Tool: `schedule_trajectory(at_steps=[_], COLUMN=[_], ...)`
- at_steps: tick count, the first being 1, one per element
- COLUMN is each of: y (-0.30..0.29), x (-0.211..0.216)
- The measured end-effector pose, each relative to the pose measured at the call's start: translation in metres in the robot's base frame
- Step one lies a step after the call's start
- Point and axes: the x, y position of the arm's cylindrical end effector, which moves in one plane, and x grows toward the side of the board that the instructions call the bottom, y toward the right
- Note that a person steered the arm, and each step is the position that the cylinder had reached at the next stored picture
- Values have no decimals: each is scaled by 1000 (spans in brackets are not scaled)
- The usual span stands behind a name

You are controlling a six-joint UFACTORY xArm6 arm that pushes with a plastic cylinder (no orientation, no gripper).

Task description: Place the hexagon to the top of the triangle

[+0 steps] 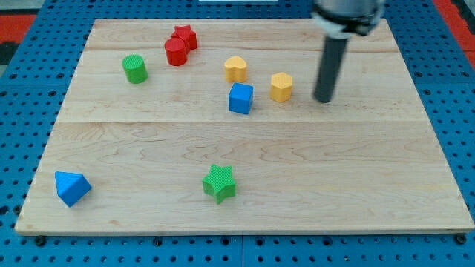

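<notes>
The arm's upper body is cut off by the view's top edge at about one o'clock, so only a pale collar and the dark rod show; there is no pincer on this arm, hence no opening to report. The rod stands upright, and my tip [323, 99] skims the counter [245, 200] just at three o'clock of the yellow hexagon [281, 87], apart from it. The blue triangle [72, 187] lies far off toward eight o'clock, near the counter's corner. A red star [185, 35] is partly hidden behind a red cylinder [176, 53]. The yellow block [236, 68] at ten o'clock of the hexagon is hard to name; it looks heart-like.
</notes>
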Motion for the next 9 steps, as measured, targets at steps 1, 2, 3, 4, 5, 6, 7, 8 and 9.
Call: schedule_trajectory(at_steps=[1, 2, 3, 4, 5, 6, 7, 8, 9], y=[-22, -94, -165, -204, -190, -269, -342, -323, -371], x=[-17, -15, -6, -2, -11, -9, 1, 7, 40])
